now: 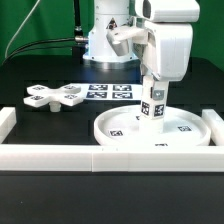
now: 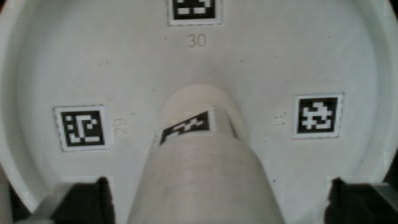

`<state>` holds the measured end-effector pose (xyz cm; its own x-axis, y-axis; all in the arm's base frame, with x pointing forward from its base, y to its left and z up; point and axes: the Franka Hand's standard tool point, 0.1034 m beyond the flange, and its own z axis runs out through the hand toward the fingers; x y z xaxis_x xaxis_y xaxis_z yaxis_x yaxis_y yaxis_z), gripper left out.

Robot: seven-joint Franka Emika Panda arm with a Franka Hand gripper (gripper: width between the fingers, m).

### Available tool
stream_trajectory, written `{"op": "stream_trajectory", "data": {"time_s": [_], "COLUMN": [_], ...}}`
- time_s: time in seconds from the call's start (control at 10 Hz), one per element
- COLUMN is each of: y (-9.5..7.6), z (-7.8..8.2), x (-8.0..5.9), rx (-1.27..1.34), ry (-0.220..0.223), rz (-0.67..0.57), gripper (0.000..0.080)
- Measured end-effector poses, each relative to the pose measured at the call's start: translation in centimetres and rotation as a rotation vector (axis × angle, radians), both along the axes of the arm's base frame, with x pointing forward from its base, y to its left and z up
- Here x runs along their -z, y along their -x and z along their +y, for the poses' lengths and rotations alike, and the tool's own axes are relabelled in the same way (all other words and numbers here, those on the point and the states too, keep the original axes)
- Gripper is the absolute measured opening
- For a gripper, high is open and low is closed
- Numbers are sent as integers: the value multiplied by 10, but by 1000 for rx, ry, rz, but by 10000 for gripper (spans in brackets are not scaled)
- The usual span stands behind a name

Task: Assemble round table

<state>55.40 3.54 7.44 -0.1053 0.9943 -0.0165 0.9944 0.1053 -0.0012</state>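
The large rimmed disc top (image 1: 190, 128) lies flat at the exterior view's right. The short cylinder leg (image 1: 153, 104) stands upright at its centre, and it also shows in the wrist view (image 2: 205, 150) on the disc (image 2: 107, 60). My gripper (image 1: 152, 90) reaches straight down over the leg. In the wrist view the gripper (image 2: 219, 200) straddles the leg's upper end, with a narrow gap showing on each side between finger and leg, so it is open. The cross-shaped base (image 1: 55, 97) lies loose at the exterior view's left.
The marker board (image 1: 112, 92) lies between the base and the disc. The long white border rail (image 1: 100, 156) runs across the table, with a short end piece (image 1: 8, 124) at the left. The robot's pedestal (image 1: 105, 45) stands behind.
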Motion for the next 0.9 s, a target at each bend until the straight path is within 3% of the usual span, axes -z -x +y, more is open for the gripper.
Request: {"op": "stream_trajectory", "data": {"time_s": [0.1, 0.7, 0.9], "y": [0, 0, 0], "z": [0, 0, 0], "x": [0, 0, 0], "rx": [0, 45, 210], "ry": [0, -1, -1], "rz": [0, 0, -3], "gripper": [424, 407, 407]}}
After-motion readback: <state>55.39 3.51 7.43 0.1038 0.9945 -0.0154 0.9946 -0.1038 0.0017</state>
